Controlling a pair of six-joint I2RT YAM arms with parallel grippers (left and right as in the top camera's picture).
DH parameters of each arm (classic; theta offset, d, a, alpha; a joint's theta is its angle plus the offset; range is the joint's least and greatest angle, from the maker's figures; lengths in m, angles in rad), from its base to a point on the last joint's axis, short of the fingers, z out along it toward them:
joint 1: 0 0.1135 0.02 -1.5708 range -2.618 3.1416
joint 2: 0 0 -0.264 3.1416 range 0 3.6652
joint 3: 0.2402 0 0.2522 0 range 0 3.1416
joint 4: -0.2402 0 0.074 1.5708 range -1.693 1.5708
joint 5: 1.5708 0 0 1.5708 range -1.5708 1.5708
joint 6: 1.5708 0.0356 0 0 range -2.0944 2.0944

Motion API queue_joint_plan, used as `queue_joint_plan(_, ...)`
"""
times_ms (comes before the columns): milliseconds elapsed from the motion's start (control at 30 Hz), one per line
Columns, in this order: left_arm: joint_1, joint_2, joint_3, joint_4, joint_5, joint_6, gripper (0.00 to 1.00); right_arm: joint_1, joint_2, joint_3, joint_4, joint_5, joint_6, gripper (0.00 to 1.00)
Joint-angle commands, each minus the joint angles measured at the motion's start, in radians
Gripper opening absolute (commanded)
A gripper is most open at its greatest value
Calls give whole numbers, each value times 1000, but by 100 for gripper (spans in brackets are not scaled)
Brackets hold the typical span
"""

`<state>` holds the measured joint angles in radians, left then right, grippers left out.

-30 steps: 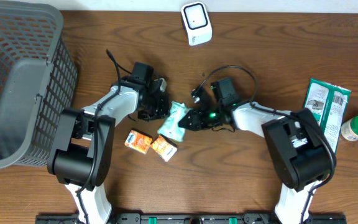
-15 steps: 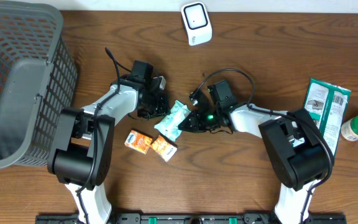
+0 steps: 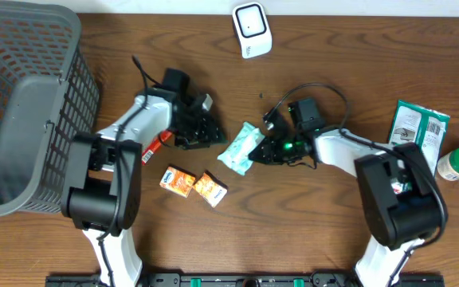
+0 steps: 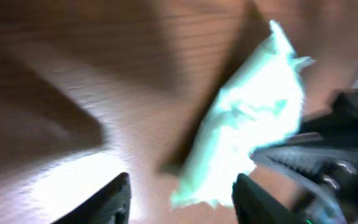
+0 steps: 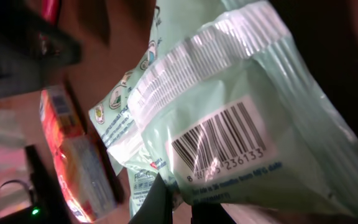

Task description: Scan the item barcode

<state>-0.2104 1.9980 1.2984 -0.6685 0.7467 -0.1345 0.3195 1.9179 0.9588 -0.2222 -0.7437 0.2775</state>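
The item is a pale green packet (image 3: 241,149) in mid-table, between the two arms. My right gripper (image 3: 263,151) is shut on its right edge. In the right wrist view the packet (image 5: 247,81) fills the frame, its black barcode (image 5: 219,140) facing the camera, and my right gripper (image 5: 180,208) pinches its lower edge. My left gripper (image 3: 205,133) stands open just left of the packet. In the blurred left wrist view the packet (image 4: 253,124) lies ahead, its corner between the spread fingers (image 4: 114,199) of the left gripper (image 4: 182,202), apparently touching neither. A white scanner (image 3: 251,29) stands at the back.
Two orange boxes (image 3: 178,180) (image 3: 210,189) lie in front of the packet, also in the right wrist view (image 5: 73,162). A grey basket (image 3: 22,104) fills the left side. A green bag (image 3: 417,135) and a green-lidded bottle (image 3: 458,163) sit at the right edge.
My right gripper shut on the packet and drew it a little to the right. My left gripper opened, let the packet go and rose a little.
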Motion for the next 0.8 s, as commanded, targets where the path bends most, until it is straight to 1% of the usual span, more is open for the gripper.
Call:
queue_joint_plan(0,19,-3,30,-32,259,127,59,-21,-74,-7,-14,26,-51,1)
queue_joint_plan(67,16,-3,30,-50,303,172,63,-21,-98,-7,-19,-21,-54,1)
queue_joint_plan(167,2,-3,30,-52,308,238,64,-18,-125,-7,-18,-124,-58,1)
queue_joint_plan(300,-19,-3,30,-45,308,247,64,-9,-134,-7,-19,-187,-59,1)
queue_joint_plan(433,-35,-3,30,-45,308,246,63,3,-134,-7,-14,-190,-59,1)
queue_joint_plan(533,-46,-3,30,-45,309,246,56,15,-134,-7,-14,-190,-59,1)
queue_joint_plan(600,-52,-3,30,-45,309,246,48,24,-134,-7,-14,-190,-59,1)
queue_joint_plan(767,-55,-3,30,-37,308,246,20,38,-133,-7,-15,-189,-59,1)
